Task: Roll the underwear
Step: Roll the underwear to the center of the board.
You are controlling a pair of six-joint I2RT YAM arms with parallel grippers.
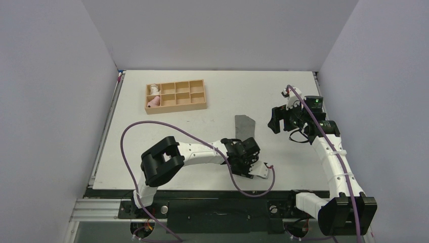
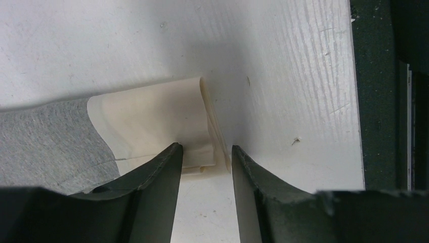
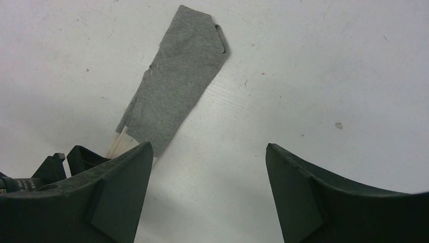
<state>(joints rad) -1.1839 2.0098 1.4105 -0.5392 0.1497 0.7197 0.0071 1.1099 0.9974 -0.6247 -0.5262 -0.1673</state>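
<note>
The underwear lies as a long, folded dark grey strip on the white table. Its near end is hidden under my left gripper. In the left wrist view the pale beige strip at that end is curled up, and the grey fabric runs off to the left. My left gripper has its jaws narrowly apart and is closing on the curled beige end between the tips. My right gripper is open and empty, hovering just right of the garment. The underwear shows beyond my open right gripper.
A wooden divided tray stands at the back left, holding a pink cloth roll and a white cloth roll in its left compartments. The table's near edge and a dark rail lie close to the left gripper.
</note>
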